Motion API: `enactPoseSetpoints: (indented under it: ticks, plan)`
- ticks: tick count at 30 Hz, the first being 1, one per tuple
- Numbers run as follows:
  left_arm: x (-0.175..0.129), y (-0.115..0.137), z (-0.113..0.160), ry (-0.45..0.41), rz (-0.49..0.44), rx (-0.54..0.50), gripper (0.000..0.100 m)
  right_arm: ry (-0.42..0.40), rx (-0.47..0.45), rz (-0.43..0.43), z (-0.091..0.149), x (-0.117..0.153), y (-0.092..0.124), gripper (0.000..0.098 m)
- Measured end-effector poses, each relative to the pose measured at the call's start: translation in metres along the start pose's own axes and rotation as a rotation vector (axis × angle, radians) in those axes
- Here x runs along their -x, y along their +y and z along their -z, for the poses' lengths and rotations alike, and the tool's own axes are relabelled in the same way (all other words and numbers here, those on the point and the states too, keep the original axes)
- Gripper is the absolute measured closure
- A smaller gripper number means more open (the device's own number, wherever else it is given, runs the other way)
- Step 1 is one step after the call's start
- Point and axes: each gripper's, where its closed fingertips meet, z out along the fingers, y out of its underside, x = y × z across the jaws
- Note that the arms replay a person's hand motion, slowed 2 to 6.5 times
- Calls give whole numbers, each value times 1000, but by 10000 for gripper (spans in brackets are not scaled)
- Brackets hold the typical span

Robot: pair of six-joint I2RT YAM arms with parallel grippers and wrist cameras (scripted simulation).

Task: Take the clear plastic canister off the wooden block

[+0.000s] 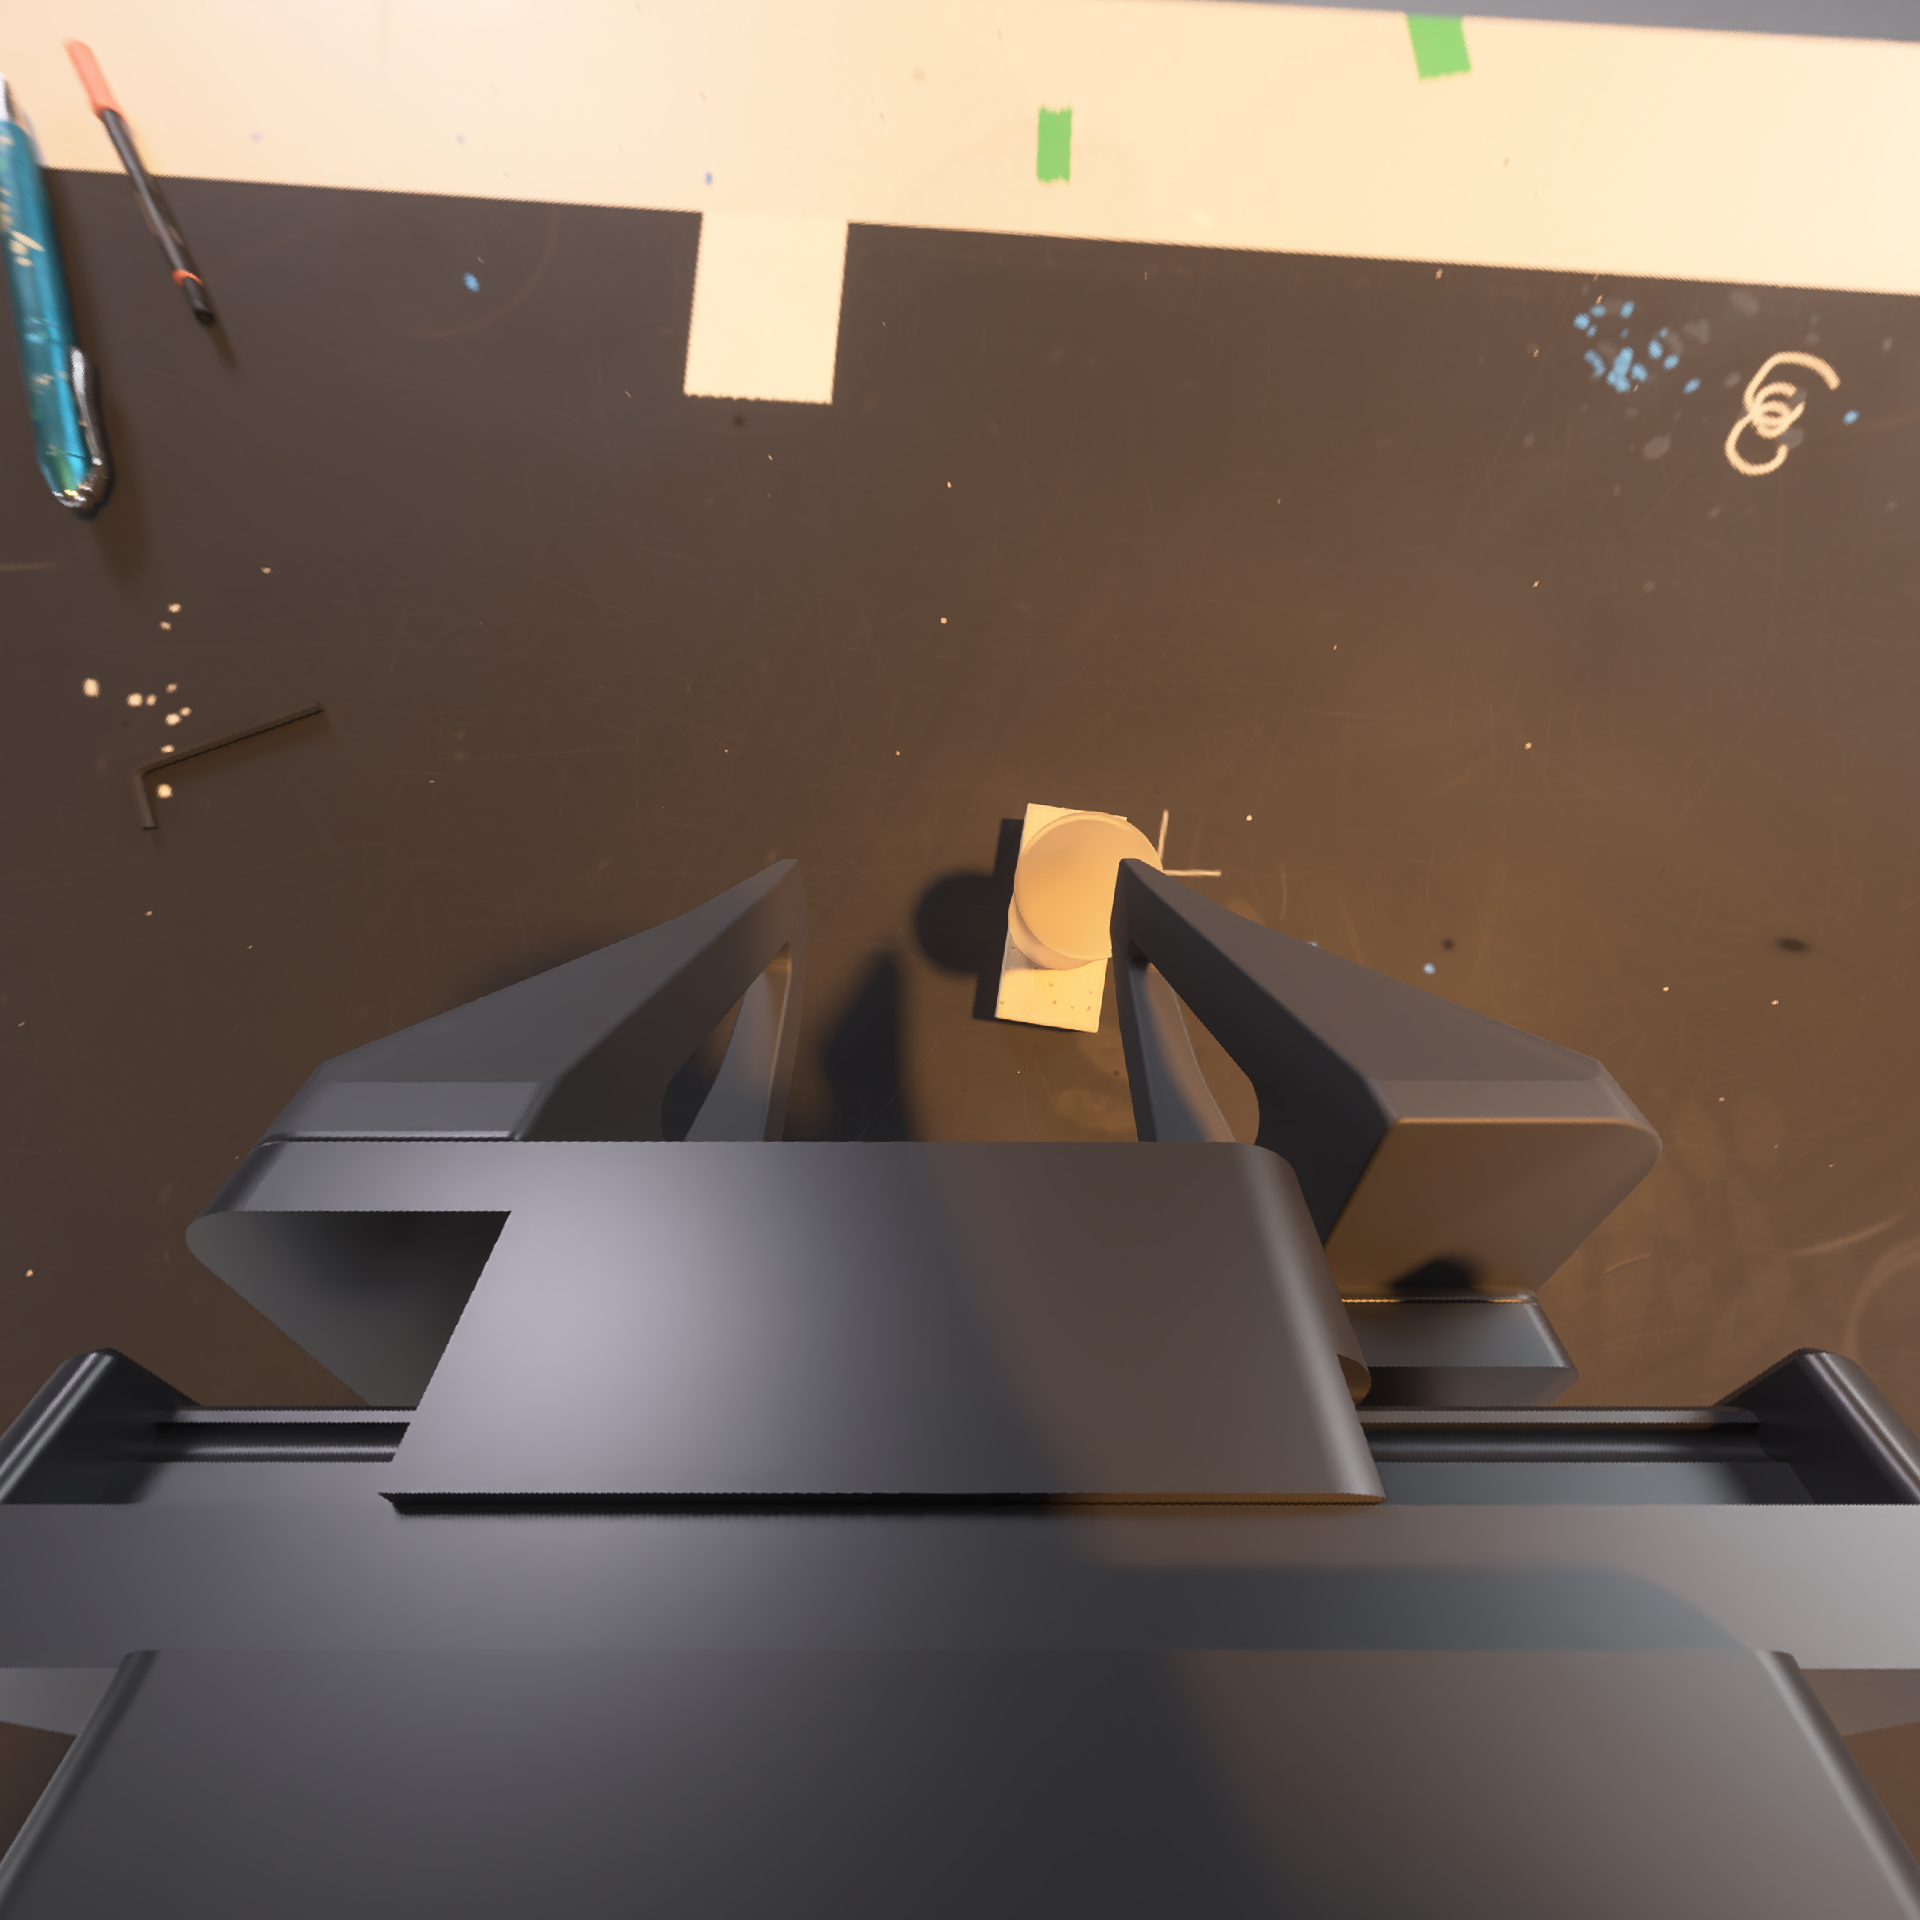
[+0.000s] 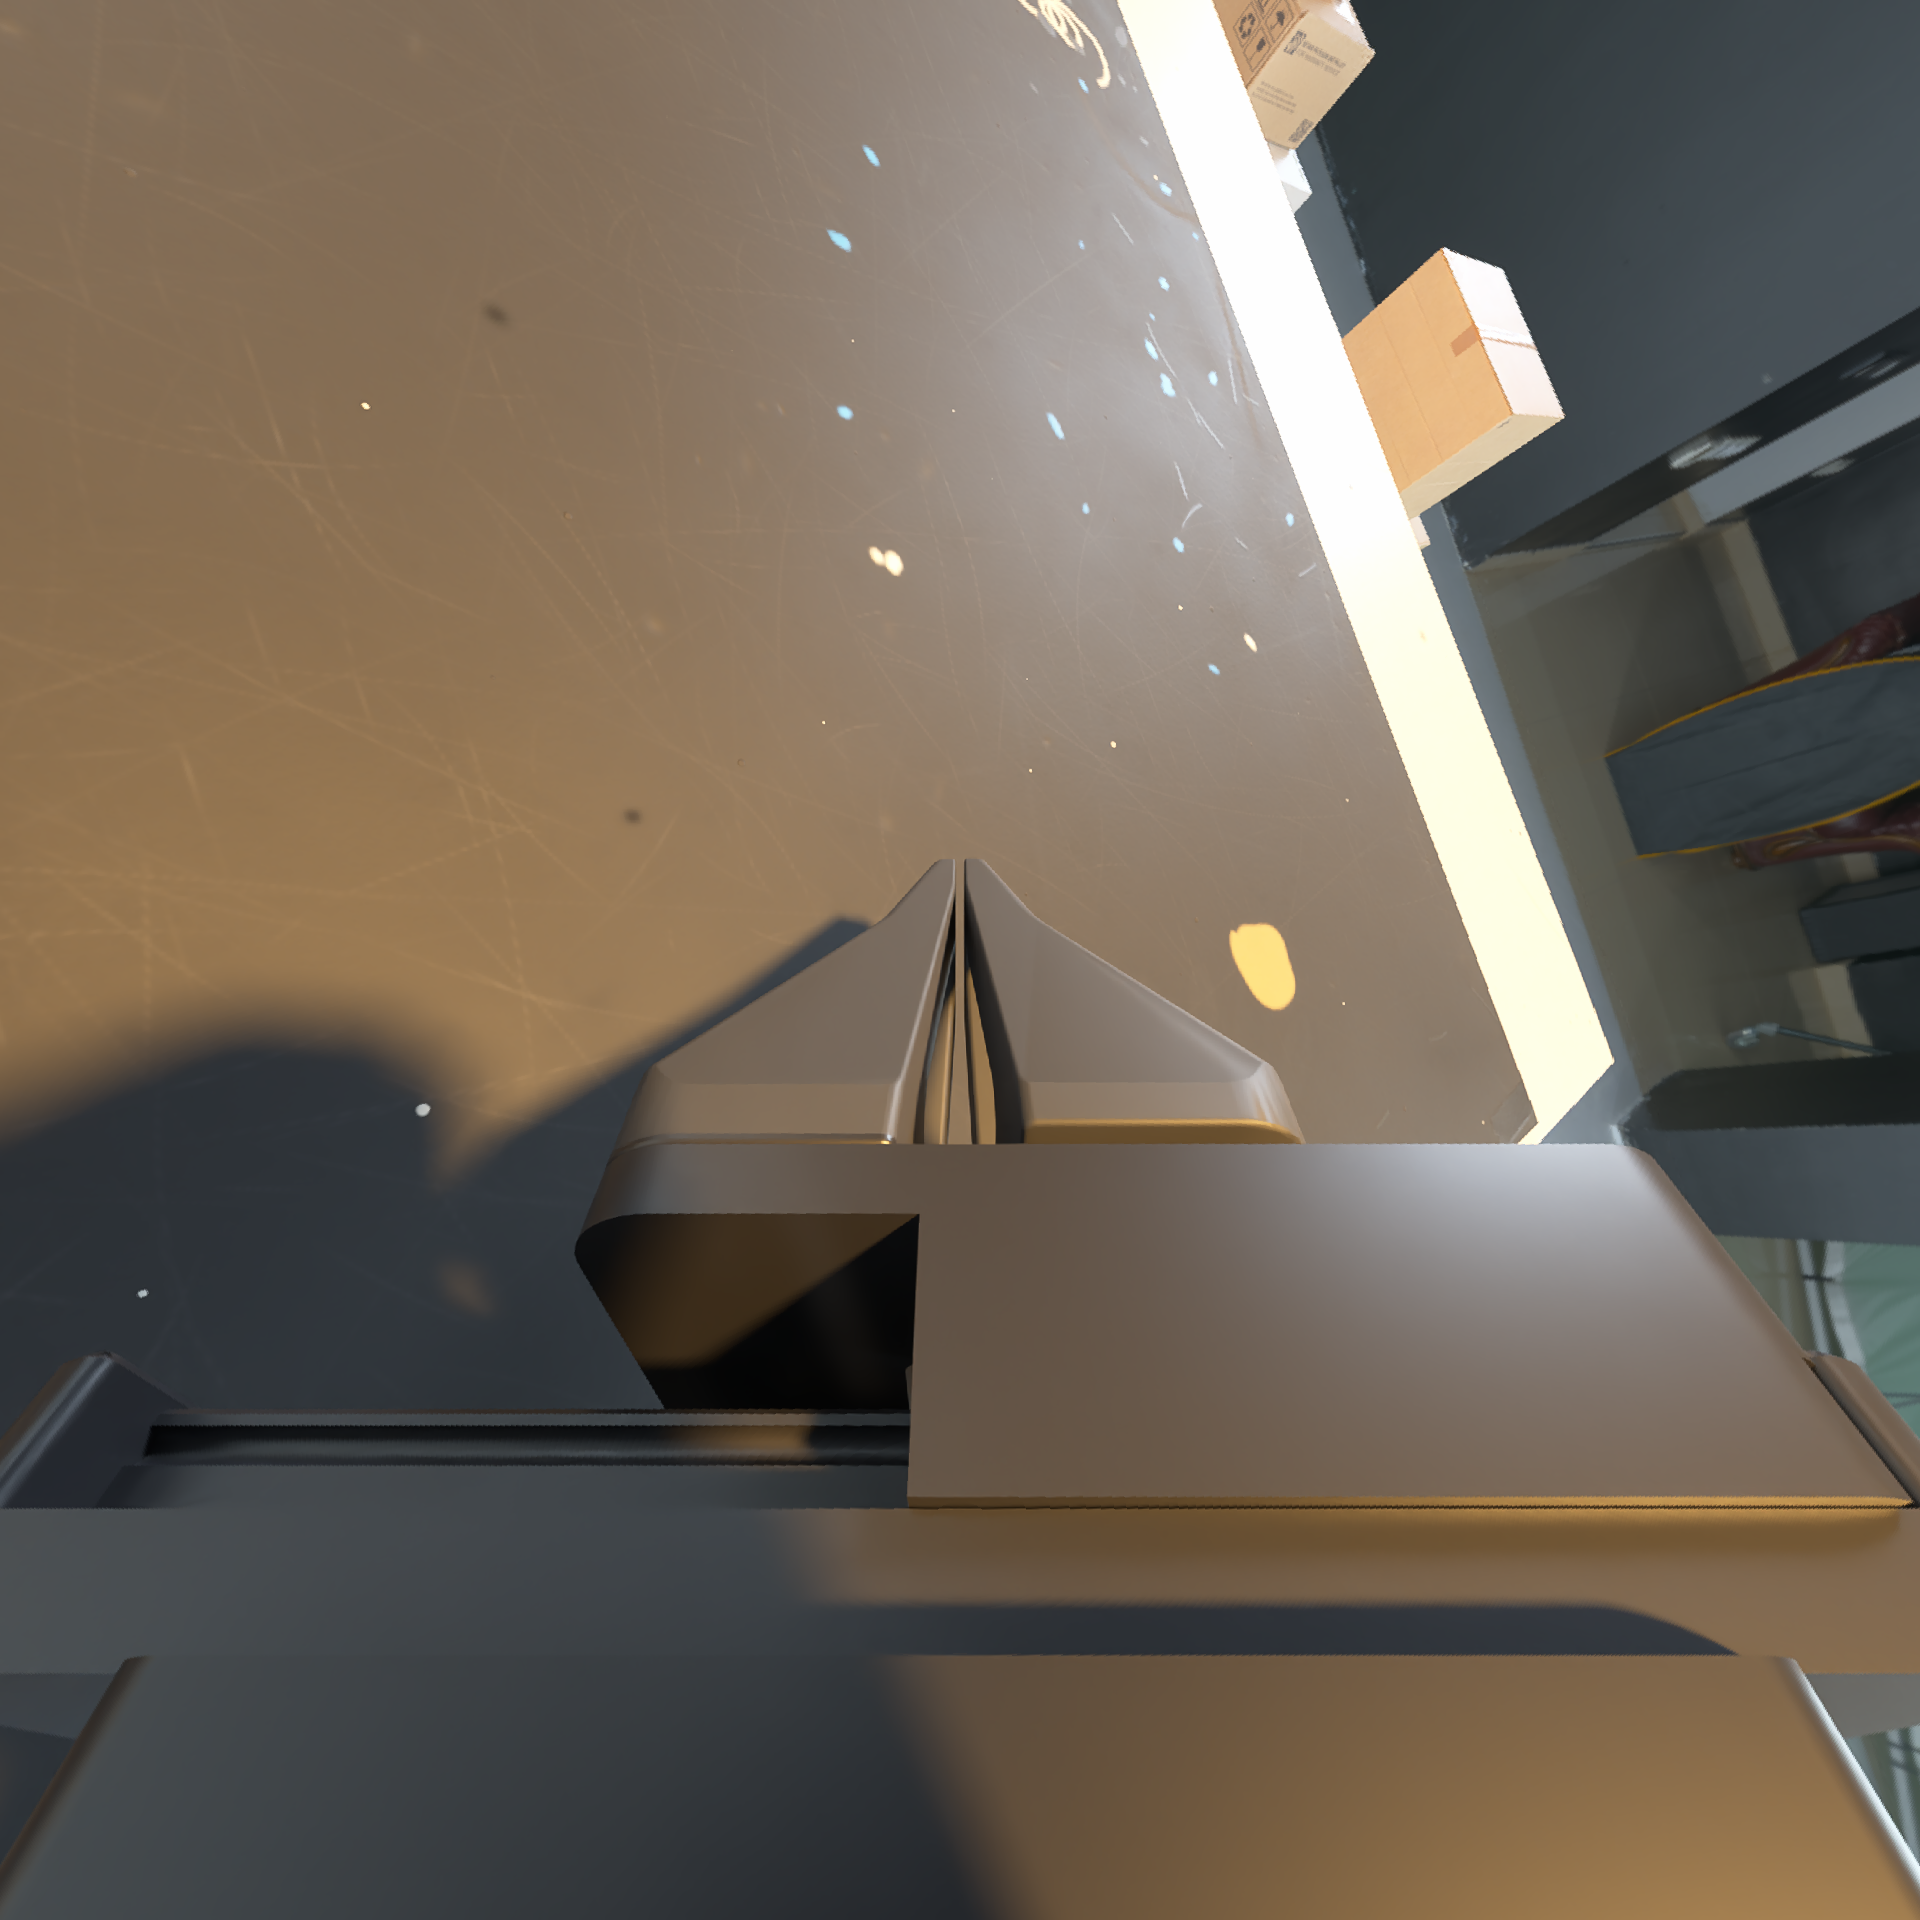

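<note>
In the left wrist view a clear plastic canister (image 1: 1065, 888) with a round pale top stands on a small pale wooden block (image 1: 1049, 997) on the dark table. My left gripper (image 1: 961, 868) is open and high above them. Its right fingertip (image 1: 1132, 883) overlaps the canister's right edge in the view, and the canister lies toward the right side of the gap. My right gripper (image 2: 958, 868) is shut and empty above bare table. The canister and block do not show in the right wrist view.
A teal pen (image 1: 47, 312) and a red-and-black pen (image 1: 140, 177) lie at the far left. A hex key (image 1: 223, 753) lies left of the gripper. Green tape marks (image 1: 1054, 143) sit on the pale far strip. Cardboard boxes (image 2: 1449, 379) stand past the table edge (image 2: 1382, 623).
</note>
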Motion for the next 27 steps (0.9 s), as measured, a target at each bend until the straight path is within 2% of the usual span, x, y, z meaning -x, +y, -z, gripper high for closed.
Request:
enactPoseSetpoints:
  ticks: [9,15,22,27]
  plan:
    - [-10,10,-31,110,-11,144,524,-8,-8,10,0,2,-2,966]
    - [-14,16,-38,128,-14,194,553,-11,-13,24,1,2,-3,966]
    - [-21,14,-39,156,-8,192,558,-10,-12,37,0,3,-2,966]
    - [-25,21,-43,158,-21,250,558,-8,-11,48,-1,6,-2,966]
